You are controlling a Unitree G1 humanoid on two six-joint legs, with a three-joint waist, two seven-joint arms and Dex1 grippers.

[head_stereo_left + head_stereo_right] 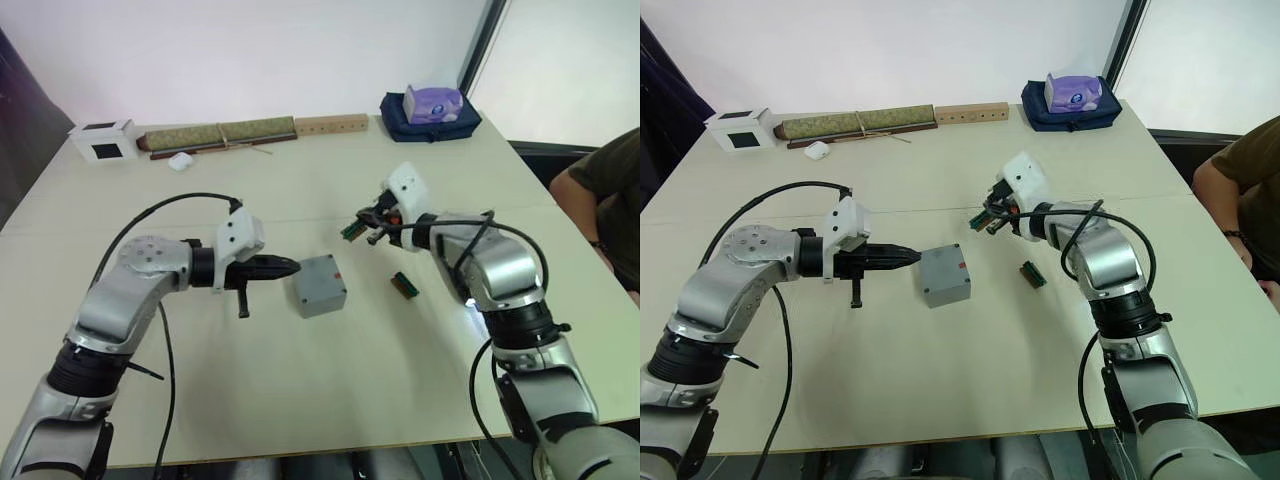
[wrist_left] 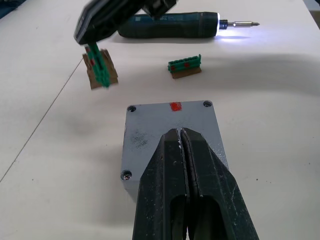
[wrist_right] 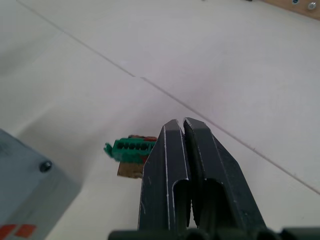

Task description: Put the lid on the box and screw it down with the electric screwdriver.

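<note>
The grey box [image 1: 320, 287] stands at the table's middle with the lid [image 2: 172, 132] lying flat on top, red mark [image 2: 175, 106] facing up and screw heads showing in its corners. My left gripper [image 1: 294, 266] is shut and empty, its tips over the lid's near edge [image 2: 181, 132]. Beyond the box and off the table, my right gripper [image 1: 362, 225] is shut and empty above a small green circuit-board piece [image 1: 350, 232]. The electric screwdriver [image 2: 172, 25] lies on the table past the box, the light at its tip on. In the eye views my right forearm mostly hides it.
A second green circuit-board piece [image 1: 404, 285] lies right of the box. Along the far edge are a white box with a black square [image 1: 103, 141], a long green bundle [image 1: 220, 132], a wooden block [image 1: 331, 124] and a blue bag [image 1: 430, 108]. A person [image 1: 605, 190] sits at the right.
</note>
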